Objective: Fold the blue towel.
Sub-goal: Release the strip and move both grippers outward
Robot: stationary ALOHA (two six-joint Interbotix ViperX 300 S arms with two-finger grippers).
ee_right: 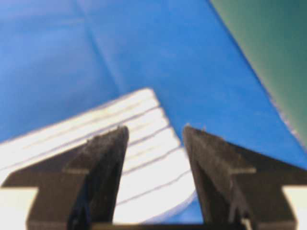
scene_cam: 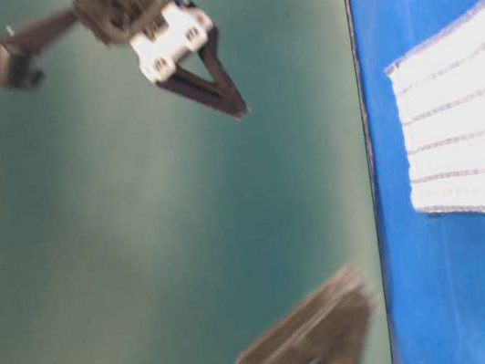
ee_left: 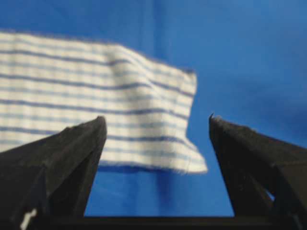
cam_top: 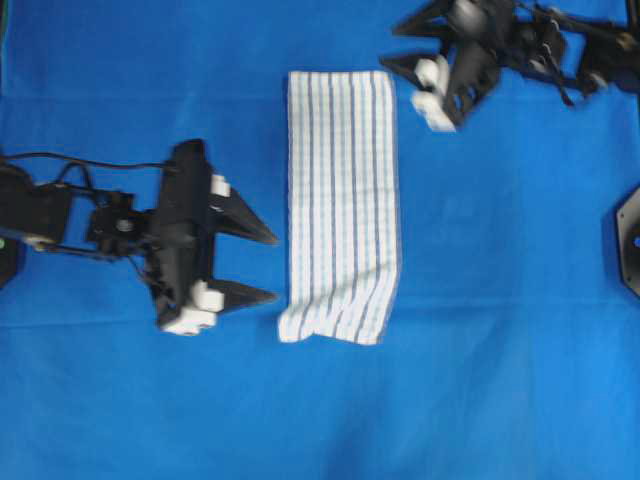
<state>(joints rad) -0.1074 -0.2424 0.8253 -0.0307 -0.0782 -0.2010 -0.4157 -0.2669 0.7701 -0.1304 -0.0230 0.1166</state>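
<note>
Blue towel (cam_top: 342,205), a single striped cloth, lies flat as a long narrow strip in the middle of the blue table cover (cam_top: 500,380). Two grippers are near it, neither touching. The left gripper (cam_top: 268,266) sits just beside its lower left corner, jaws spread and empty. The right gripper (cam_top: 410,82) hovers by its upper right corner, jaws also spread and empty.

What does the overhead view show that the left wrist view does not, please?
Only the overhead view shows the whole blue towel as a long narrow strip and the right hand, open at its far corner. Both views show the near corner lying slightly rumpled. Both show the left hand, open and empty, beside the towel on the blue table covering.
</note>
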